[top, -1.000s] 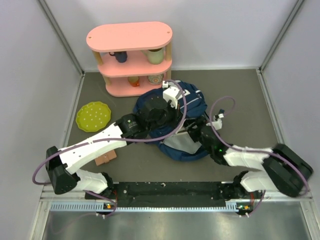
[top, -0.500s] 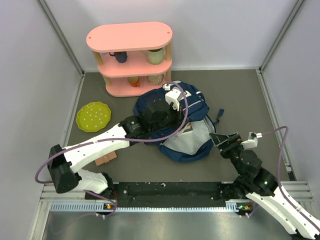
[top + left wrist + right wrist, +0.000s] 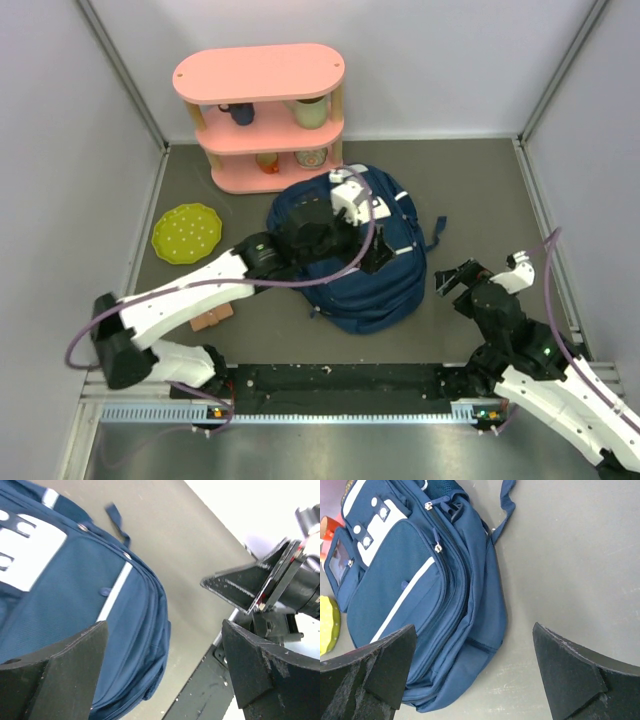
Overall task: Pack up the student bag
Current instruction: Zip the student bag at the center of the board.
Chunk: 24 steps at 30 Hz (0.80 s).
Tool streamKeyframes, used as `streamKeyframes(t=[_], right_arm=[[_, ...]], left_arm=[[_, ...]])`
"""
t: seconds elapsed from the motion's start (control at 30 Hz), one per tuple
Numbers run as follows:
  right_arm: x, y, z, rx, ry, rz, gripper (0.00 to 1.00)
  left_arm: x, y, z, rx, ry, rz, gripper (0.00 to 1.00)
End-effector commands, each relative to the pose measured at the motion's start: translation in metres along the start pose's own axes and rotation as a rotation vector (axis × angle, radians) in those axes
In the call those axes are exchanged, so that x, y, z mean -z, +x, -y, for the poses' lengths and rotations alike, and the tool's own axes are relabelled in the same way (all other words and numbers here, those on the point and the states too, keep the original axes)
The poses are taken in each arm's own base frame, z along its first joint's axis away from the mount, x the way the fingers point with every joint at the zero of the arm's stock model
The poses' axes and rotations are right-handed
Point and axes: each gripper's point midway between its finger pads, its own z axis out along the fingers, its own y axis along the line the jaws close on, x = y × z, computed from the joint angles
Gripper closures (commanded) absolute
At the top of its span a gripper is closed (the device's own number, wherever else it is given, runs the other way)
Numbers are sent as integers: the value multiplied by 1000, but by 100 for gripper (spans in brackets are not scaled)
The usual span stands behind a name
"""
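The student bag (image 3: 385, 295) lies flat mid-counter (image 3: 480, 190), just on the near side of the pink shelf (image 3: 258, 75). Its main zip still looks undone from the right wrist view, so I'd guess this is the closing-up end of packing. The left end effector (image 3: 162, 632) hangs over the bag with jaws spread wide and empty, and the right end effector (image 3: 472, 629) sits off to the bag's right, also wide open and empty, so next probably means bringing both to the bag's lower edges to close the zip
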Motion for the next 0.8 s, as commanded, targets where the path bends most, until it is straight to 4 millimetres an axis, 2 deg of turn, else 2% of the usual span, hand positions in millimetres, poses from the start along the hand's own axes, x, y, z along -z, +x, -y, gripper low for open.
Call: streamKeyframes(t=[0.0,0.07,0.1,0.17,0.2,0.23,0.27,0.37,0.4,0.43,0.47,0.6,0.63,0.67,0.77], right_arm=[[8,-5,-9,45,-41,-20,3],[9,5,-15,52,-76,-68,3],[9,8,-20,53,-101,-83,3],[7,26,-26,78,-138,-157,3],[6,33,-28,85,-148,-186,3],[8,42,-38,79,-195,-233,3],[5,52,-38,87,-198,-268,3],[-1,81,-46,95,-218,-381,3],[-4,91,-45,108,-201,-423,3],[-4,97,-52,98,-224,-448,3],[-6,103,-52,83,-221,-469,3],[-9,119,-66,31,-284,-527,3],[-9,126,-64,12,-286,-549,3],[-9,125,-72,-8,-317,-541,3],[-11,129,-72,-28,-322,-551,3]], left_arm=[[48,-18,-45,-12,-229,139,2],[59,-10,-71,37,-318,144,2],[62,11,-90,81,-386,105,1],[73,24,-111,159,-456,103,1],[76,40,-124,177,-496,79,1],[83,46,-129,195,-512,75,1],[86,51,-138,213,-533,73,1],[97,85,-164,268,-615,20,1],[100,91,-169,280,-635,8,1],[104,94,-173,289,-651,13,1],[105,105,-177,296,-661,-2,1],[105,120,-177,343,-626,13,1],[103,121,-176,355,-610,19,1],[100,126,-177,362,-599,25,1],[94,137,-178,386,-580,9,1]])
